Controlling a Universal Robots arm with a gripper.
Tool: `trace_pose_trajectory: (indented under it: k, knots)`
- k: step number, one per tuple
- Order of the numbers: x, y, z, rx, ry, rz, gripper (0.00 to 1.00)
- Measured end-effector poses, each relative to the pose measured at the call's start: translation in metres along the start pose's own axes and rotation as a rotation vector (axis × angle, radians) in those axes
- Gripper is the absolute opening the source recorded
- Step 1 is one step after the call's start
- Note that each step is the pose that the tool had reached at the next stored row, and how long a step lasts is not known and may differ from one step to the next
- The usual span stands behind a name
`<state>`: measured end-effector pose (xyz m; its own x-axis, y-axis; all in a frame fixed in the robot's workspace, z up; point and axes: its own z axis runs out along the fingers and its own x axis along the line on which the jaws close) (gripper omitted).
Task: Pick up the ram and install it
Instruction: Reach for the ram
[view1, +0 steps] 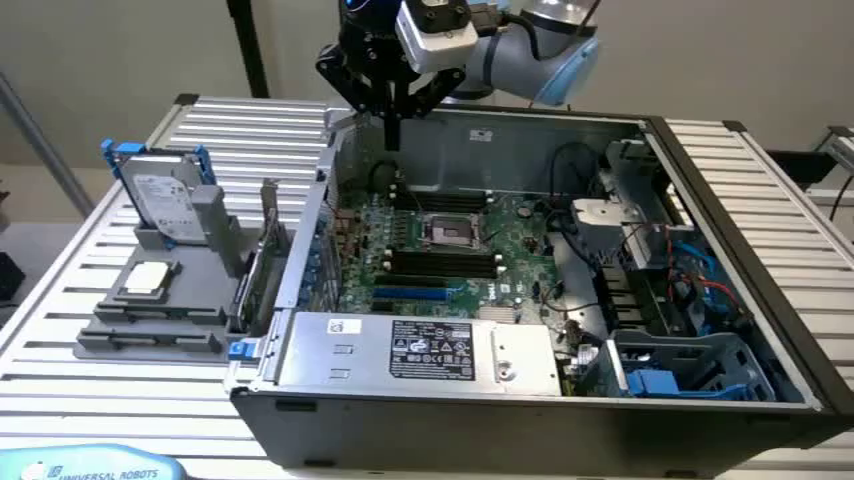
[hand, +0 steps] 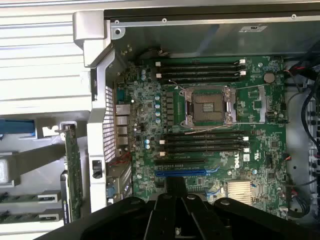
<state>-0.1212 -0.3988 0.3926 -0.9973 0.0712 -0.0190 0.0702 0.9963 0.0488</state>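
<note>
While the ram (hand: 27, 198) lies in its grey holder (view1: 134, 345) on the slatted counter (view1: 54, 375), the tool (view1: 392, 135) hangs well apart from it. It is above the rear corner of the open case (view1: 534, 150), fingers pressed together, pinching nothing.

Step in hand, as judged: approach, with the pick not yet begun. The next move calls for the tool over the holder, beyond the case wall. Fingers need to be spread to take the stick by its thin faces, wrist lined up with its length.

- Ram: narrow thin green board with pale labels. A second like stick lies just beside it.
- Below the tool: motherboard (hand: 250, 165), green, crowded with small parts.
- Slots (hand: 205, 142): long, black, seemingly empty.
- Case: grey sheet metal.
- Counter: pale, ribbed.
</note>
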Motion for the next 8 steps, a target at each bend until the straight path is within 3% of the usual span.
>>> trace_pose_trajectory:
  k: [8]
  knots:
    - [0.0, 0.0, 0.0, 0.0001, 0.0, 0.0, 0.11]
